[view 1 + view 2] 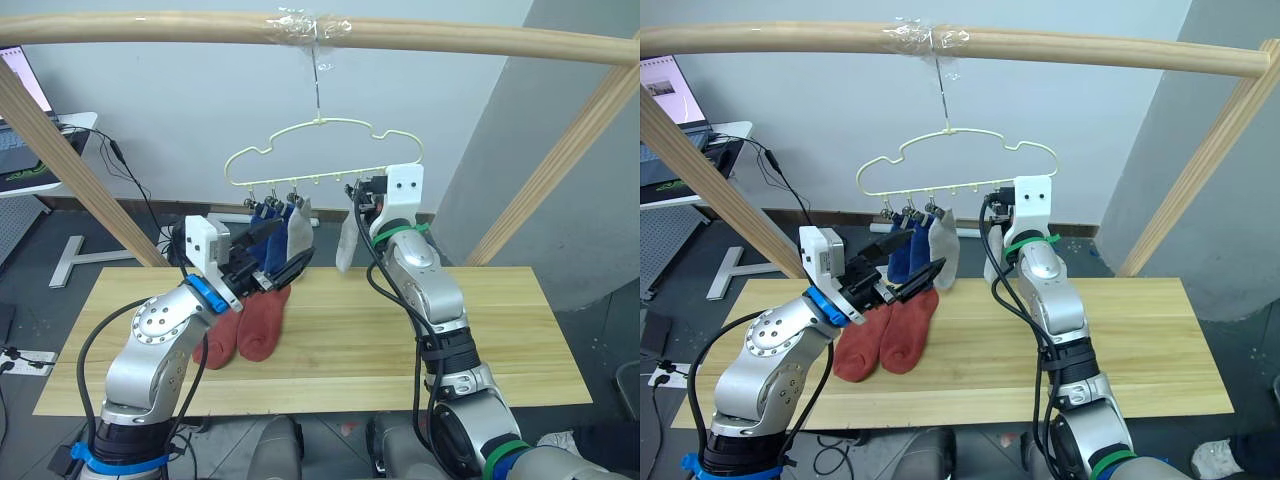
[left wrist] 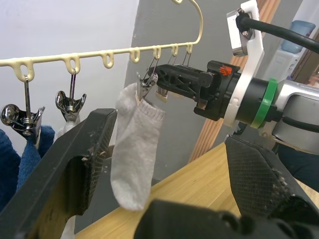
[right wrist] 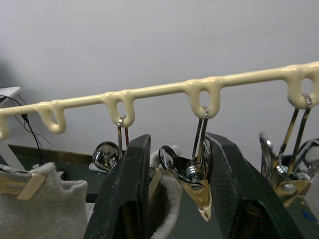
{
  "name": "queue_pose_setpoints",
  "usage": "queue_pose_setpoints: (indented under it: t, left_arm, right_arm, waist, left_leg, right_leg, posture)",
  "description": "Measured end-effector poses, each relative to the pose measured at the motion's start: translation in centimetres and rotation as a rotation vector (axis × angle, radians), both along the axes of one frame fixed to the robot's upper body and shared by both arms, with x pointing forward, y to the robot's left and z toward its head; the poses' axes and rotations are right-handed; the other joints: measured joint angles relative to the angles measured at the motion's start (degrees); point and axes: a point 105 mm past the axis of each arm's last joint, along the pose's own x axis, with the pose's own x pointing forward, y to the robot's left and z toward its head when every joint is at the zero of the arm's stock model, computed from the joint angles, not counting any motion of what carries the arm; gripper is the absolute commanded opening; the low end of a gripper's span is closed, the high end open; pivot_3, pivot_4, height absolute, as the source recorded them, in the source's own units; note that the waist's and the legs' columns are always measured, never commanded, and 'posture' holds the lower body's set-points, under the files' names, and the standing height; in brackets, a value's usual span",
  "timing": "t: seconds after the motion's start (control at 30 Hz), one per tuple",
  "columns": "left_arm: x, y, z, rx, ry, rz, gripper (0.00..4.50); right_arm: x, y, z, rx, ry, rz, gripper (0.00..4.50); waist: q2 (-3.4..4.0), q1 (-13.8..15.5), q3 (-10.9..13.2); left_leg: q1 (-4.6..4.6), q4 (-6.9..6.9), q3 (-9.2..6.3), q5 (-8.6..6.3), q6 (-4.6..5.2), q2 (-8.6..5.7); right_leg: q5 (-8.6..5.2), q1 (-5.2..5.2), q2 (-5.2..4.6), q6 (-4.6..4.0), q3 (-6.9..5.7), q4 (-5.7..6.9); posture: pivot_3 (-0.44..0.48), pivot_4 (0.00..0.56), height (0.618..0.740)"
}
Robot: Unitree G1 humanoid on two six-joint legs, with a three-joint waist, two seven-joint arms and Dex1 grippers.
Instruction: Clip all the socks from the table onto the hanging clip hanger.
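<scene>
Long table (image 1: 480,340) of pale planks, two rust-red socks (image 1: 888,332) lying flat near its left end, toes toward the front edge. Above the back edge, thin cream wire hanger (image 1: 330,150), cloud-shaped, hooked on a pole; two blue socks (image 1: 904,252) and a grey one (image 1: 943,250) hanging from silver clips. Right gripper (image 3: 174,189) about to close on an empty clip (image 3: 197,181) beside a second grey sock (image 2: 134,154), already hung. Left gripper (image 2: 164,164) wide open, empty, raised level with the hanging socks. Next, probably: pinch the empty clip and, with the left gripper, fetch a red sock.
</scene>
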Motion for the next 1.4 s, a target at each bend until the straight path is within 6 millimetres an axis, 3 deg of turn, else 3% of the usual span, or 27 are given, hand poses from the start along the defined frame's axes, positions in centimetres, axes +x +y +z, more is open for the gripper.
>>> queue_pose_setpoints:
  t: [0.23,0.5,0.63,0.83,0.9,0.93,1.17,1.4]
  left_arm:
    - [0.1,0.1,0.0,-0.002,0.0,0.012,3.98]
    - [0.0,0.2,-0.8,0.045,0.014,0.028,3.98]
    - [0.1,1.4,-4.2,0.162,0.104,0.095,3.98]
    - [1.5,5.2,-11.1,0.236,0.304,0.342,3.98]
    - [1.9,5.6,-12.9,0.231,0.345,0.393,4.32]
    - [2.1,5.6,-13.3,0.226,0.354,0.402,4.48]
    - [5.3,5.5,-15.4,0.245,0.37,0.491,4.49]
    - [5.6,5.0,-19.3,0.23,0.523,0.471,4.49]
  right_arm:
    - [0.1,0.0,0.1,0.0,-0.002,0.001,0.01]
    - [0.5,-0.9,0.4,-0.068,-0.017,0.032,0.01]
    - [1.0,-1.9,0.4,-0.113,0.029,0.1,0.01]
    - [0.6,-2.1,0.4,-0.151,0.1,0.21,0.01]
    - [0.5,-2.1,0.4,-0.152,0.11,0.222,0.0]
    - [0.4,-2.1,0.4,-0.154,0.113,0.223,0.0]
    - [-0.5,-2.0,0.1,-0.158,0.128,0.23,0.0]
    - [-1.0,-2.4,0.2,-0.167,0.132,0.223,0.0]
  waist:
    - [0.0,0.0,0.0]
    - [0.0,0.0,0.0]
    - [0.01,0.0,0.0]
    - [0.01,0.1,0.0]
    - [0.01,0.1,0.0]
    - [0.0,0.2,0.0]
    - [0.0,0.7,0.0]
    - [-0.02,0.6,0.0]
  left_leg:
    - [0.0,0.0,0.0,0.0,0.0,0.0]
    - [0.0,0.0,0.01,0.0,0.0,0.0]
    - [0.03,-0.02,0.01,0.0,0.0,0.0]
    - [0.03,0.0,0.0,0.0,0.01,0.0]
    - [0.03,0.0,0.01,0.0,0.01,-0.01]
    - [0.02,0.01,0.0,0.0,0.01,0.0]
    - [0.02,0.03,0.01,0.0,0.01,-0.02]
    - [0.02,0.0,-0.01,0.0,0.01,-0.03]
  right_leg:
    - [0.0,0.0,0.0,0.0,0.0,0.0]
    - [0.0,0.0,0.0,0.0,0.01,0.0]
    - [0.0,0.0,0.01,0.0,0.0,0.0]
    - [0.0,0.01,0.0,0.0,-0.01,0.0]
    - [0.0,0.01,-0.01,0.0,-0.01,0.0]
    - [0.0,0.01,-0.01,0.0,-0.03,0.0]
    - [0.0,0.01,-0.02,0.0,-0.02,0.0]
    - [0.0,0.03,-0.02,0.0,-0.06,-0.01]
  posture:
    - [0.034,0.172,0.74]
    - [0.034,0.172,0.74]
    - [0.013,0.178,0.74]
    - [-0.009,0.181,0.74]
    - [-0.015,0.18,0.74]
    - [-0.015,0.18,0.74]
    - [-0.044,0.177,0.74]
    - [-0.074,0.168,0.74]
